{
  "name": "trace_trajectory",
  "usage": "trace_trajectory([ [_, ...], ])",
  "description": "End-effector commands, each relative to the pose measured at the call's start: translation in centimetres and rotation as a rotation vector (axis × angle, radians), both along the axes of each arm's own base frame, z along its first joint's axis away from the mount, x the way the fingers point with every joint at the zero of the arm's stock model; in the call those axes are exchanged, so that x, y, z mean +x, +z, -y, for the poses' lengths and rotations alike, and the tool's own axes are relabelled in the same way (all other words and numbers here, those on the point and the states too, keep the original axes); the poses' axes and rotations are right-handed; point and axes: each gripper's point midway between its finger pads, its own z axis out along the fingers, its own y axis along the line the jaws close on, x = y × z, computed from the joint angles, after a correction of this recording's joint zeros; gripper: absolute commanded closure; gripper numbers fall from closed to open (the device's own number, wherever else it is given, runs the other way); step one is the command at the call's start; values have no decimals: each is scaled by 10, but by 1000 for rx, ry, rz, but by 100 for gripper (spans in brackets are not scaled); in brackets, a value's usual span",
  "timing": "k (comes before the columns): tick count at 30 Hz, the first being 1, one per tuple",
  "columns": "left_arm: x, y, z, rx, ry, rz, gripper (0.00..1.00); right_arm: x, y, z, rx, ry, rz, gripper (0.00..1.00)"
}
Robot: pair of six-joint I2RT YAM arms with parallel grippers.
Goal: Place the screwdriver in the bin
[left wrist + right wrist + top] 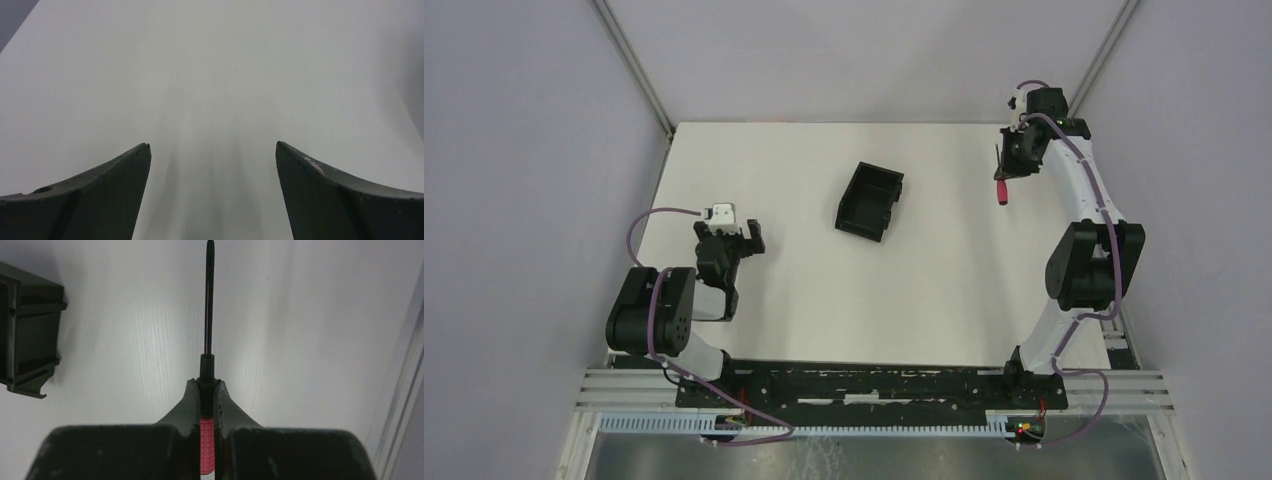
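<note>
My right gripper is at the far right of the table, shut on the screwdriver. In the right wrist view the fingers pinch the screwdriver where the red handle meets the dark collar, and the thin shaft points straight ahead; my gripper holds it above the white table. The black bin stands at the table's middle, well left of the right gripper, and shows at the left edge of the right wrist view. My left gripper is open and empty at the near left.
The white table is walled by grey panels on the left, back and right. A metal frame post runs close behind the right arm. The table's right edge rail lies near the right gripper.
</note>
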Motion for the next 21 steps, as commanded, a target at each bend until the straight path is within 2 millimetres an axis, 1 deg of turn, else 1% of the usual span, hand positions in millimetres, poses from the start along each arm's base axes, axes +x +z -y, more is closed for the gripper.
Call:
trace_trajectory([
  [1,6,14,1,-16,-4,48,0,9,4,-40,163,-11,49,100],
  [2,6,14,1,-16,-4,48,0,17,14,-67,191,14,115,100],
  [3,6,14,1,-16,-4,49,0,20,21,-87,219,12,161,100],
  [4,6,14,1,-15,-4,49,0,26,29,-112,244,32,217,100],
  [5,6,14,1,-16,-4,48,0,30,38,-140,276,55,268,100],
  [6,6,14,1,-16,-4,48,0,33,43,-161,300,63,297,100],
  [7,6,14,1,-16,-4,49,0,36,49,-189,325,95,326,100],
  [9,6,14,1,-16,-3,49,0,41,52,-230,350,134,353,100],
  [10,6,14,1,-16,-3,48,0,43,50,-248,344,151,356,100],
  [13,6,14,1,-16,-4,49,0,52,35,-281,286,164,369,100],
  [15,6,14,1,-16,-4,49,0,55,17,-294,219,174,365,100],
  [16,6,14,1,-16,-3,49,0,55,8,-298,183,180,359,100],
  [19,6,14,1,-16,-4,49,0,54,-25,-297,87,180,323,100],
  [21,6,14,1,-16,-4,49,0,50,-43,-295,46,186,300,100],
])
